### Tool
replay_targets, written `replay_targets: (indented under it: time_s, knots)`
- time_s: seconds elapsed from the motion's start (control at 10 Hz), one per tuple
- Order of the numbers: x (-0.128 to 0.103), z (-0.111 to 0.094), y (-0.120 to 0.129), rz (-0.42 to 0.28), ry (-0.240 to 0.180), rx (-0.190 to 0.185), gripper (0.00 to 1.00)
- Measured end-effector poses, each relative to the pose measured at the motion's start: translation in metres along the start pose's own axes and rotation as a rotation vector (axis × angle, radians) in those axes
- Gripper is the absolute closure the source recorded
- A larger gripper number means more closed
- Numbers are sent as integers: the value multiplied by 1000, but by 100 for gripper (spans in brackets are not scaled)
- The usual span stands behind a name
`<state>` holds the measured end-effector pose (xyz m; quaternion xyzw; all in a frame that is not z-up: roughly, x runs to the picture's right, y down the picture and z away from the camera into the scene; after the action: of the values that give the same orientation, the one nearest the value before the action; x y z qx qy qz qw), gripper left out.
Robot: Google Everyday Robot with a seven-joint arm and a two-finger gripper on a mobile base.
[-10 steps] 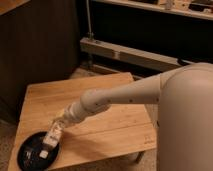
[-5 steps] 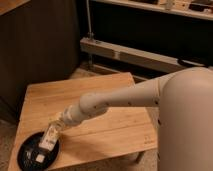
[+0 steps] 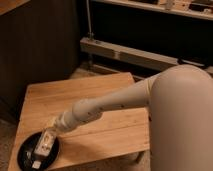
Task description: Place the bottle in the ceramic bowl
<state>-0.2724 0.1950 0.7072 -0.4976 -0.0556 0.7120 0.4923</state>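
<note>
The bowl is sitting near the left front corner of the worktop. You are looking at a gripper reaching across the bowl, its tip near the bowl's front edge. Whether the jaws are parted or clamped on the bottle, you cannot tell from here; the gripper is blurring into one pale shape.

What could go wrong, as a judgement: if the jaws are gripping at all when you are pulling back, the bottle is likely coming up with them and dropping onto the worktop. If the bottle is leaning on the rim rather than lying flat, it may be rolling or tipping out once freed. The bowl is sitting close to the worktop's near left edge, so any drag from the gripper could be nudging it toward that edge.

The arm is reaching from the robot's body at the right, stretching down and left across the worktop, wrist angling down into the bowl.
</note>
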Motion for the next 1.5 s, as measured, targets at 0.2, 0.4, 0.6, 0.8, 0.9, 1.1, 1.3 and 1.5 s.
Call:
replay_targets:
  time_s: [0.2,0.4,0.6,0.8,0.9,1.1,1.3,1.5]
  knots:
    - [6,8,1,-27,-13,10,68]
    - [9,10,1,-34,-24,15,47]
    - [8,10,-1,-27,-46,11,28]
    - [5,7,-3,-3,-72,2,20]
    - [4,5,-4,0,-75,2,20]
    - [6,7,-3,-2,-72,1,20]
    - [5,6,-3,-2,-73,1,20]
    - [6,7,-3,-2,-72,1,20]
